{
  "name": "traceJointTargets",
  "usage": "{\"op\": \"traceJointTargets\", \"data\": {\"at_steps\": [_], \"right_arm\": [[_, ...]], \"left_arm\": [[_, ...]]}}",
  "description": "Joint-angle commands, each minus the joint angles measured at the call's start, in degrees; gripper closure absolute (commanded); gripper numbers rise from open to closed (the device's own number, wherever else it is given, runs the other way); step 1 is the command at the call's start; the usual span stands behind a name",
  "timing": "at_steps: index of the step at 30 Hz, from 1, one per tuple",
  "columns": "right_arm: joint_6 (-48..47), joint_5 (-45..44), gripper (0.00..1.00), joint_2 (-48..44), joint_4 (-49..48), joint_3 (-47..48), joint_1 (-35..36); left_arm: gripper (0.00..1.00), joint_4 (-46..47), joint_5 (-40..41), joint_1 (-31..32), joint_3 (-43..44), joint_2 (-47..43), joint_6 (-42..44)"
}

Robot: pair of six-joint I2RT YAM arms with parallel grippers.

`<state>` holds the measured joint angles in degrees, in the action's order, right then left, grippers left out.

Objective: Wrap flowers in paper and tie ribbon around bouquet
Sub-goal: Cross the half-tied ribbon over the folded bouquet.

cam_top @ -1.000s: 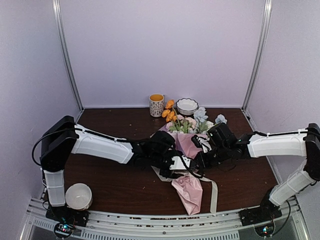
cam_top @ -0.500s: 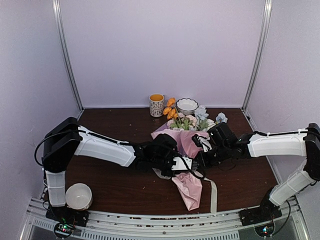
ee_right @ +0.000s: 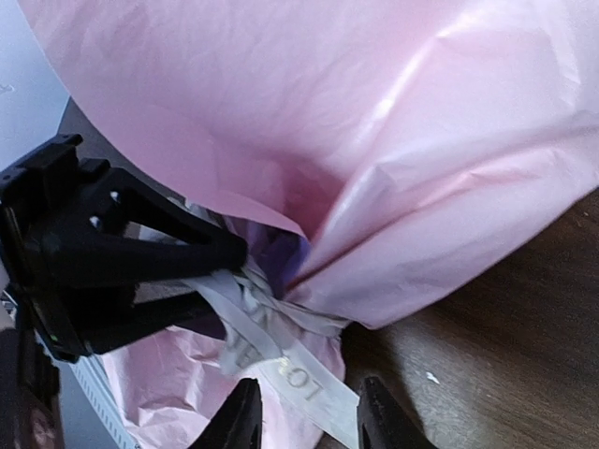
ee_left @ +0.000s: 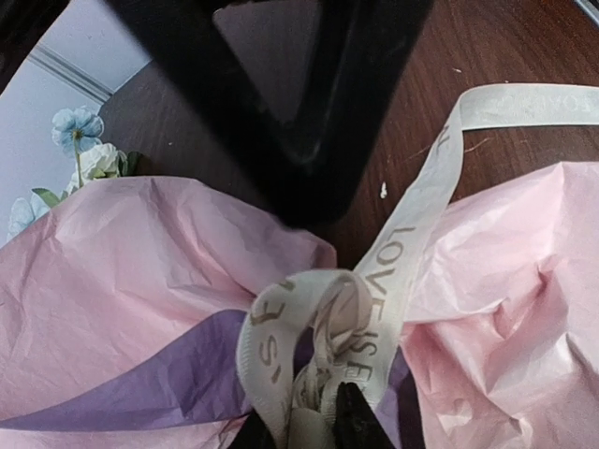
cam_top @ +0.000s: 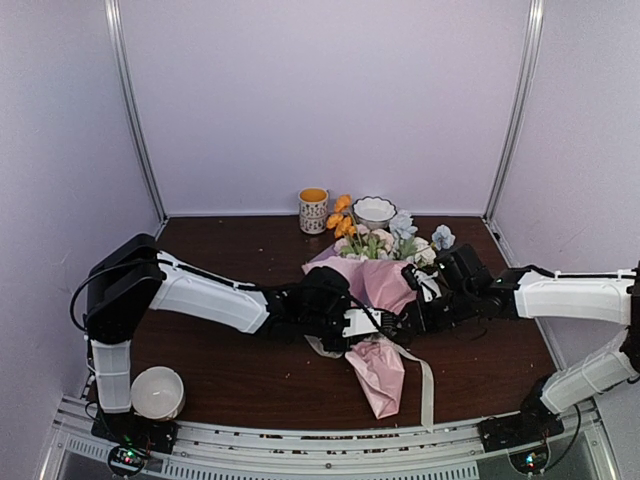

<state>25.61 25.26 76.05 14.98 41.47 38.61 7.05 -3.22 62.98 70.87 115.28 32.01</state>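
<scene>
The bouquet [cam_top: 375, 290] lies in the middle of the table. Its flowers [cam_top: 385, 240] point to the back and the pink paper [cam_top: 378, 372] tapers toward the front. The cream ribbon [ee_left: 412, 234] is wound and knotted round the narrow waist, and one tail trails over the table [cam_top: 428, 385]. My left gripper [ee_left: 304, 426] is at the waist from the left, shut on a bunched loop of the ribbon. My right gripper [ee_right: 307, 421] is at the waist from the right. It is open, and a ribbon [ee_right: 299, 374] strand lies loosely between its fingers.
A patterned mug [cam_top: 313, 210] and a small bowl [cam_top: 374, 211] stand at the back, just behind the flowers. A white bowl [cam_top: 157, 392] sits by the left arm's base. A metal rail [cam_top: 300, 445] runs along the table's near edge.
My right gripper has opened, let go of the ribbon and drawn back a little to the right. My left gripper has closed onto the ribbon at the waist.
</scene>
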Motion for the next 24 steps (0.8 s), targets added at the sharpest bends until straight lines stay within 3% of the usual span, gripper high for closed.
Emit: {"op": "traceJointTargets", "data": {"at_steps": [1,7,13,19,22,24], "right_arm": [[-1.39,-2.38,0.63,-2.61,1.93,-4.08,-0.88],[-0.99,-6.06,0.62,-1.20,8.53,-5.99,-0.33],[-0.65,-8.61,0.53,-4.41,12.69,-5.71,3.22],[-0.89,-10.67,0.51,0.37,13.27,-4.49,4.60],[-1.16,-11.57,0.51,2.38,13.25,-3.26,5.31],[-1.12,-12.41,0.60,3.11,12.95,-2.70,5.34]], "left_arm": [[0.78,3.32,-1.35,-1.18,-0.21,-1.82,-3.46],[0.77,1.98,-1.65,-1.37,0.28,-1.95,-3.80],[0.77,1.72,-1.98,-1.46,0.23,-1.91,-4.15],[0.77,1.16,-1.67,-1.46,0.36,-1.99,-4.50],[0.75,0.68,-1.94,-1.50,0.41,-2.17,-4.62],[0.73,0.20,-2.75,-1.54,0.49,-2.31,-4.62]]}}
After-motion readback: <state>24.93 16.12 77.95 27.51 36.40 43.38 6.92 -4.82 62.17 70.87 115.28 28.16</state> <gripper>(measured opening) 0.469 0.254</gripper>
